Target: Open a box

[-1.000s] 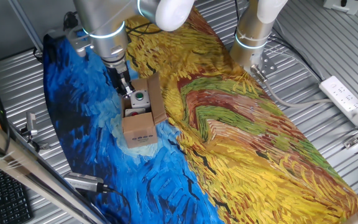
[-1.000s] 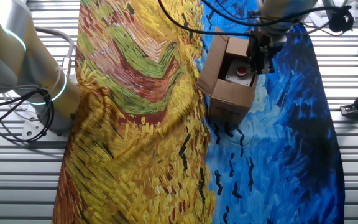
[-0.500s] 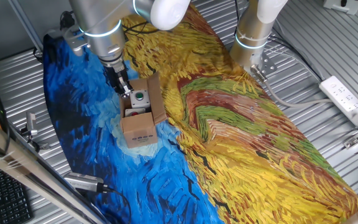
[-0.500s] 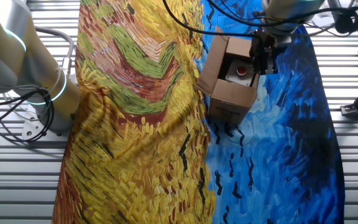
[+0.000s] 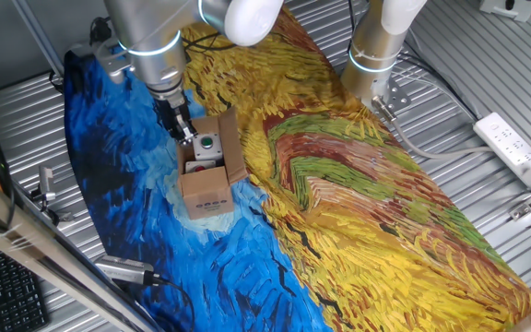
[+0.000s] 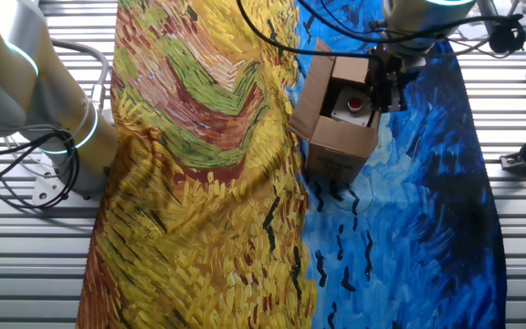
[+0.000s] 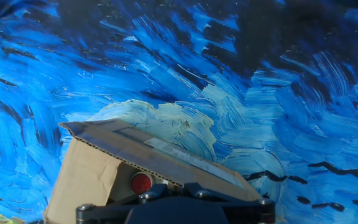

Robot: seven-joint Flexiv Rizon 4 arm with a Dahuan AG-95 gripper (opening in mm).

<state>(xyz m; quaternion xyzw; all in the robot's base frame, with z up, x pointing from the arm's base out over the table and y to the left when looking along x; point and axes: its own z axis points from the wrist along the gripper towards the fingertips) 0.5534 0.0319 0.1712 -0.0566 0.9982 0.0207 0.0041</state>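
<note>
The small brown cardboard box (image 5: 206, 192) stands on the blue part of the painted cloth, its top flaps spread open; it also shows in the other fixed view (image 6: 340, 146). Black marks are on its near end face. Inside lie white items with a round red and a round green button (image 5: 207, 143); the red button shows in the hand view (image 7: 141, 183). My gripper (image 5: 186, 131) is at the box's side flap (image 7: 154, 155) and seems shut on its edge. The gripper shows in the other fixed view (image 6: 383, 87) and the hand view (image 7: 173, 194), where its fingertips are mostly hidden.
A second arm's base (image 5: 373, 55) stands at the far side of the cloth (image 5: 358, 203). A white power strip (image 5: 514, 148) lies at the right. A keyboard (image 5: 7, 295) and a metal clamp (image 5: 123, 270) lie near the front left.
My gripper has stayed at the box's side flap. The box has stayed in place.
</note>
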